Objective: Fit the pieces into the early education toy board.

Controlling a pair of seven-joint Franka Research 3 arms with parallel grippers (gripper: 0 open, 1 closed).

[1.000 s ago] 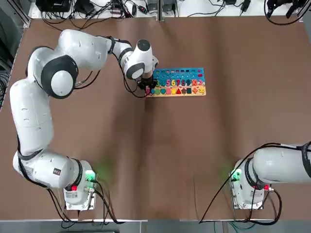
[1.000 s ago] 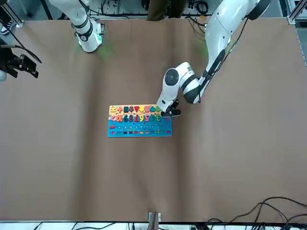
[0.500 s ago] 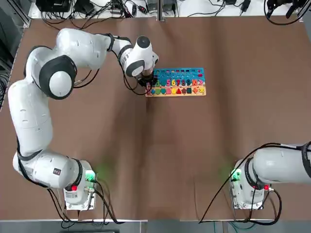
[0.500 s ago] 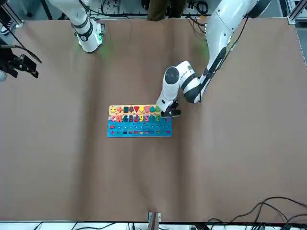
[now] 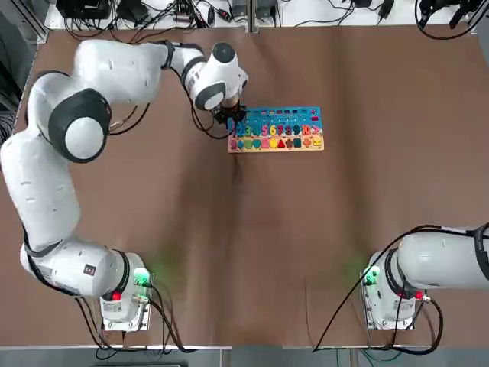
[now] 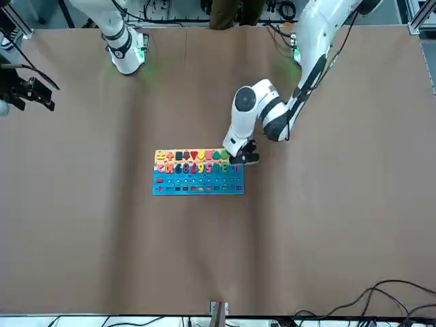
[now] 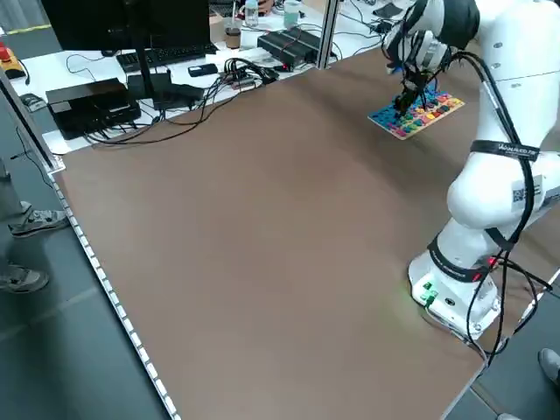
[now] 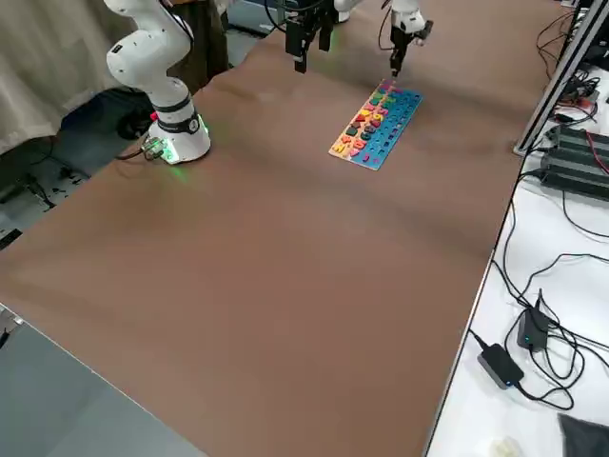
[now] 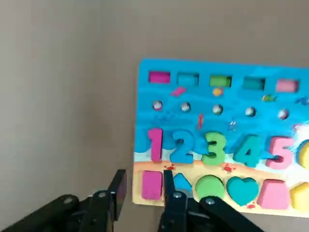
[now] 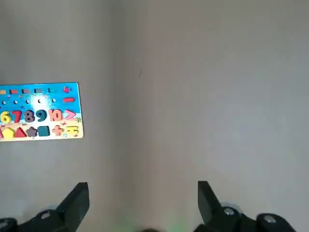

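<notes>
While front view hides left pincer's gap, wrist view [image 9: 145, 186] shows it.Though top hides gap, left wrist view: pincer [image 9: 145, 186] open near board [image 9: 227, 116].

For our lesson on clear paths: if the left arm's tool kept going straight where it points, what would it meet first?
Probably the toy board's end by the magenta square; depth is unclear.
</notes>
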